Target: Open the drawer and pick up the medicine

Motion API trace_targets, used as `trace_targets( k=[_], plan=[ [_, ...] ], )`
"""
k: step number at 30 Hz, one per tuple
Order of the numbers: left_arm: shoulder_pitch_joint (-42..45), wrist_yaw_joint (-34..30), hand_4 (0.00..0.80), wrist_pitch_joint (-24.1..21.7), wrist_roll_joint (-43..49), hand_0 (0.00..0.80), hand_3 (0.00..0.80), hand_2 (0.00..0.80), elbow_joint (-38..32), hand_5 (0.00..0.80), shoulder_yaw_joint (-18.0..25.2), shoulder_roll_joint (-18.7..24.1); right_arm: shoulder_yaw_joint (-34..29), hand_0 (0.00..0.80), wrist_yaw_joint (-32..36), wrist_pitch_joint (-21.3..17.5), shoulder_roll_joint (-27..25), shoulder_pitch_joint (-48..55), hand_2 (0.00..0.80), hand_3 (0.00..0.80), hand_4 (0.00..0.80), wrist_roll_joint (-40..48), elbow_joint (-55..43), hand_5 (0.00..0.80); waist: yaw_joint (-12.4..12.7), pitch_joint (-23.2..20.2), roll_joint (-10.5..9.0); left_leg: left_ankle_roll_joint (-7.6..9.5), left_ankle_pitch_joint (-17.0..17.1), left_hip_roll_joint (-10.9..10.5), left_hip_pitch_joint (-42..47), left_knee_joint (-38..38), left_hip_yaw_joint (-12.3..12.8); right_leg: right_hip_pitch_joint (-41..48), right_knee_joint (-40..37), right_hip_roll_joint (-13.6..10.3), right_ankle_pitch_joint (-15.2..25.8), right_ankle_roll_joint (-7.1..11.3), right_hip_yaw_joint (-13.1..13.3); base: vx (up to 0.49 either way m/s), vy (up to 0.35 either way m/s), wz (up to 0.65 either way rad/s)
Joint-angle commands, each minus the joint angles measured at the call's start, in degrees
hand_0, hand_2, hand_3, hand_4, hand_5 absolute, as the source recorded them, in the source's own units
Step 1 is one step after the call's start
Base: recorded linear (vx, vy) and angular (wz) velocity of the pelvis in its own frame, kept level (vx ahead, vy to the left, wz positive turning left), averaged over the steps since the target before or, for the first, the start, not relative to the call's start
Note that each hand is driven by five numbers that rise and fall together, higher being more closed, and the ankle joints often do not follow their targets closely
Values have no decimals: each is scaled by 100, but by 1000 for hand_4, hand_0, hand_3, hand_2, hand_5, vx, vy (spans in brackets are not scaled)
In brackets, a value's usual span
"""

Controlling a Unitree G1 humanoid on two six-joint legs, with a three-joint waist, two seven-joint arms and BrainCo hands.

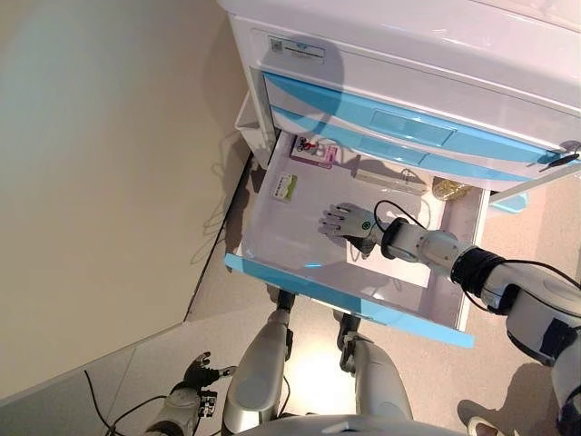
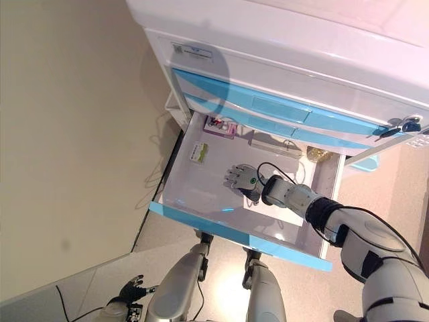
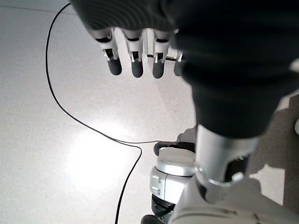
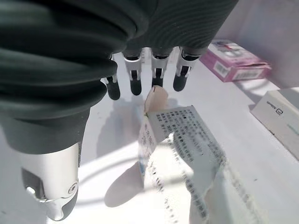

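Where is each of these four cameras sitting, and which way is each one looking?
Left eye view: on the head, looking down into the open drawer; right hand reaches in, left hand hangs low.
Right eye view: beside it, same scene, slightly shifted.
Left wrist view: on the left wrist, facing the floor past relaxed fingers.
Right wrist view: on the right wrist, inside the drawer, over a white medicine box.
Shared: the pink box also appears in both eye views.

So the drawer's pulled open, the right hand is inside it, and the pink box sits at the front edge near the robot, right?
Not quite: the pink box lies at the back of the open drawer, by the cabinet, as the left eye view shows. The right hand is indeed inside the drawer.
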Motion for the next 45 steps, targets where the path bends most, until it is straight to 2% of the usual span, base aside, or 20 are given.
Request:
trace_targets(
  k=[1,2,3,4,5,6,9,12,18,28,37,45],
  plan=[
    [-8,114,0,12,-49,0,0,0,128,0,-40,136,-337,0,-360,157,-221,38,0,0,0,498,-461,0,-47,-27,-190,76,-382,-324,-54,168,92,-40,-255,-36,544,218,191,-12,19,-5],
    [-15,215,0,7,-12,0,0,0,87,0,30,72,-1011,0,-596,218,-194,573,0,0,0,863,-762,0,-115,6,-185,83,-413,-315,-46,197,124,-42,-227,-32,533,225,207,-8,16,-9],
    [-19,215,0,8,-13,0,0,0,86,0,24,75,-1023,0,-592,219,-200,580,0,0,0,863,-771,0,-110,-8,-190,84,-383,-318,-67,184,125,-61,-245,-34,561,225,207,-2,21,-8],
    [-8,280,0,5,60,0,0,0,55,0,102,52,-1533,0,-843,242,-129,1005,0,0,0,1075,-988,0,-174,15,-174,89,-408,-309,-61,193,137,-51,-234,-33,538,230,215,-10,11,-9],
    [-1,311,0,-14,73,0,0,0,34,0,107,59,-1762,0,-978,264,-93,1190,0,0,0,1152,-1048,0,-177,2,-175,93,-381,-310,-81,182,146,-70,-250,-35,564,230,223,0,0,0],
    [-1,311,0,-14,73,0,0,0,34,0,106,60,-1763,0,-978,264,-93,1192,0,0,0,1151,-1049,0,-177,-4,-176,93,-378,-310,-85,179,146,-76,-252,-35,568,230,223,0,4,-6],
    [8,461,0,-61,121,0,0,0,-33,0,184,26,-2413,0,-1451,322,76,1775,0,0,0,1259,-1263,0,-246,1,-152,103,-372,-302,-101,170,178,-105,-262,-35,590,233,241,-17,14,-6],
    [24,538,0,-100,139,0,0,0,-85,0,185,16,-2653,0,-1764,345,180,2018,0,0,0,1255,-1314,0,-283,-2,-130,105,-356,-298,-112,148,191,-123,-294,-26,617,237,261,-19,11,-13],
    [40,677,0,-163,118,0,0,0,-169,0,147,15,-2860,0,-2194,397,389,2199,0,0,0,1328,-1190,0,-331,-28,-93,103,-329,-292,-169,148,225,-181,-332,-14,666,241,296,-9,3,-3],
    [44,793,0,-170,98,0,0,0,-131,0,119,-44,-3029,0,-2408,685,902,2320,0,0,0,1510,-470,0,-356,-91,-42,108,-310,-299,-224,163,235,-250,-310,-16,695,225,318,-2,1,0],
    [46,897,0,-189,48,0,0,0,-121,0,-32,-94,-2841,0,-2599,1052,1454,1763,0,0,0,1498,575,0,-281,-73,38,107,-299,-316,-245,148,229,-260,-316,-40,707,225,312,0,0,0],
    [42,908,0,-175,-5,0,0,0,-121,0,-107,-83,-2723,0,-2613,1296,1650,1332,0,0,0,1488,1214,0,-208,-29,97,115,-275,-344,-279,143,232,-287,-306,-66,723,227,283,0,0,0]
  ],
)
